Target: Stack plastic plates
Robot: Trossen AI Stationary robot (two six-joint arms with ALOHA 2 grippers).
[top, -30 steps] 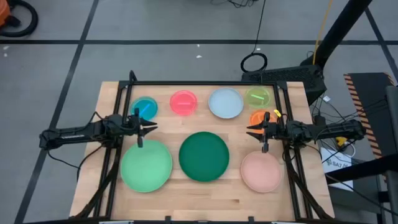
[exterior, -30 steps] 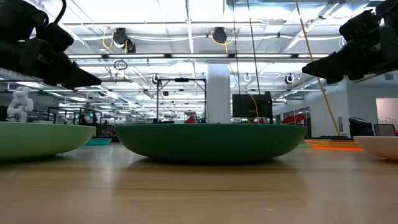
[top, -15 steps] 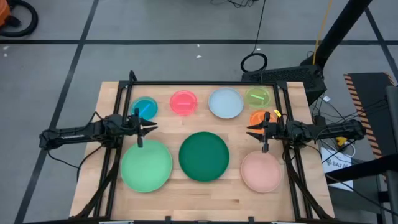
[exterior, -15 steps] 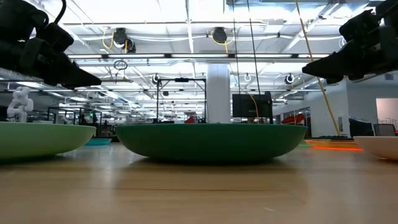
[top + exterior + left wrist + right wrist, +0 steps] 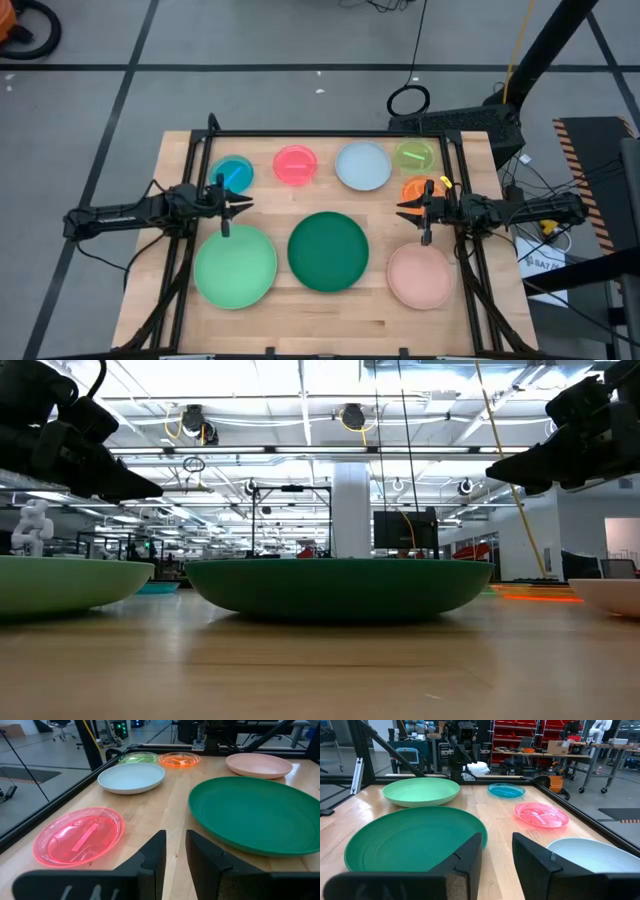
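Eight round plates rest flat on the wooden table. In the near row lie the large light green plate (image 5: 235, 265), the dark green plate (image 5: 328, 251) and the pale pink plate (image 5: 419, 275). The far row holds the small translucent blue plate (image 5: 233, 172), the pink-red plate (image 5: 295, 165), the medium light blue plate (image 5: 363, 166), the yellow-green plate (image 5: 415, 155) and the orange plate (image 5: 418, 188). My left gripper (image 5: 244, 206) hovers above the light green plate's far rim, pointing right, narrowly open (image 5: 175, 842). My right gripper (image 5: 402, 209) hovers by the orange plate, pointing left, narrowly open (image 5: 497, 845).
A black frame (image 5: 330, 134) runs along the table's far edge and down both sides. Bare wood (image 5: 330, 320) shows along the near edge and between the two rows. Both grippers hang well above the plates in the low view, the left gripper (image 5: 150, 488) and the right gripper (image 5: 495, 470).
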